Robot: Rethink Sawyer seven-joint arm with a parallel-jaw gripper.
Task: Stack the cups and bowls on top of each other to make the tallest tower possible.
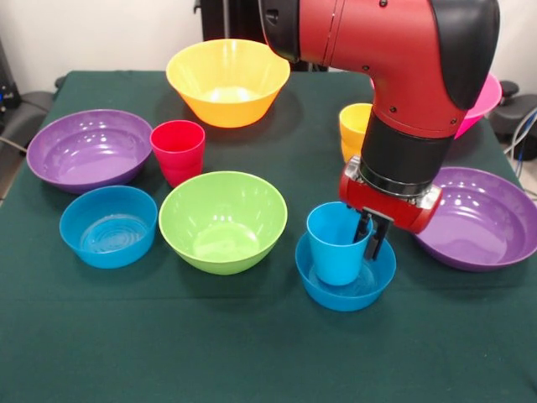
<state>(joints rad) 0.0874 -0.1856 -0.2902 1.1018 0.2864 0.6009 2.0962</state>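
Observation:
A blue cup [336, 243] stands slightly tilted inside a small blue bowl [344, 299] at the front right of the green cloth. My gripper [371, 237] comes down at the cup's right side, its black fingers [363, 228] pinching the cup's wall at the rim. Loose around them are a red cup [178, 151], a yellow-orange cup [354, 126] partly hidden behind the arm, a lime green bowl [222, 220], a second small blue bowl [107, 227], two purple bowls [88, 149] [482, 220], an orange-yellow bowl [226, 81] and a pink bowl [485, 105] mostly hidden by the arm.
The red and black arm [403, 75] fills the upper right and hangs over the right purple bowl's left rim. The cloth's front edge is out of view, past the bottom of the picture.

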